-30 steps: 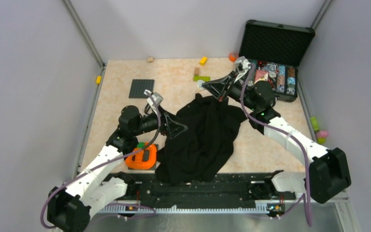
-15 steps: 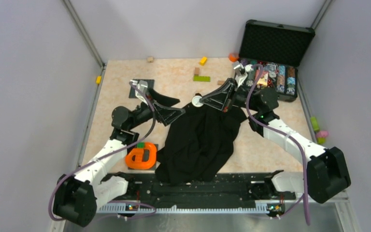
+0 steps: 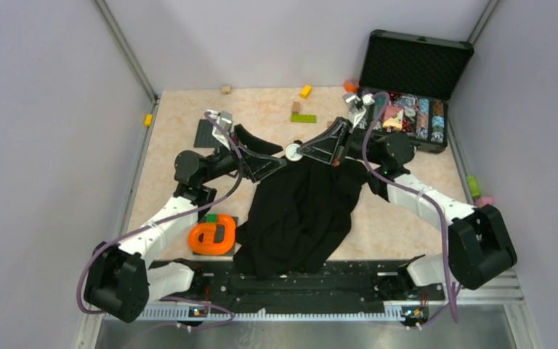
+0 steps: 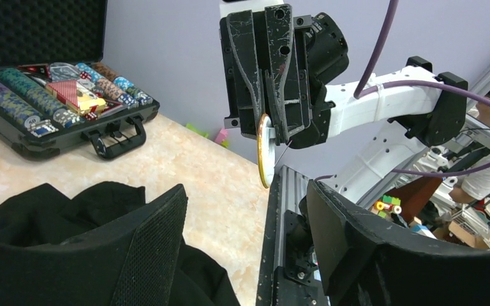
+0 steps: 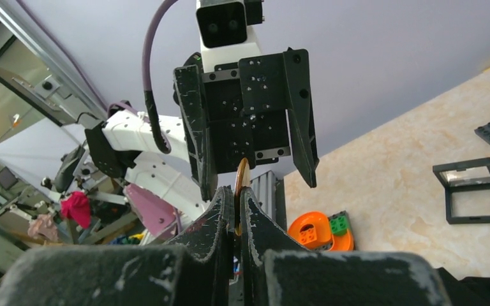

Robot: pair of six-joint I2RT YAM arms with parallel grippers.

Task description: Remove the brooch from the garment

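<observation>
The brooch (image 4: 265, 150) is up off the table, edge-on to both wrist cameras, pinched by its rim in the tips of my right gripper (image 4: 274, 131), whose jaws are clamped tight on it. In the left wrist view a thin sliver that I take for its pin (image 4: 283, 153) sticks out from the disc's right face, and I see no cloth hanging from it, so I judge it free of the garment (image 3: 301, 211). I can't see the hidden side of the disc well enough to be sure.

My left gripper (image 5: 259, 189) faces the right one nose to nose, jaws spread wide with the disc standing in the gap between them and neither finger touching it. The garment lies heaped on the table just near of both grippers, its far edge right under the disc.

I read the step in hand as a pass from right to left. To do it well:
- I'd square the left pads to the disc's flat faces, not its rim.
- I'd close slowly and watch that the finger on the pin side doesn't bend it.
- I'd keep the right grip firm until the left has visibly closed on the disc, then release and draw the grippers apart along their shared line.

A coin-thin disc can twist out of a two-point pinch, and a drop lands in the dark folds below.
</observation>
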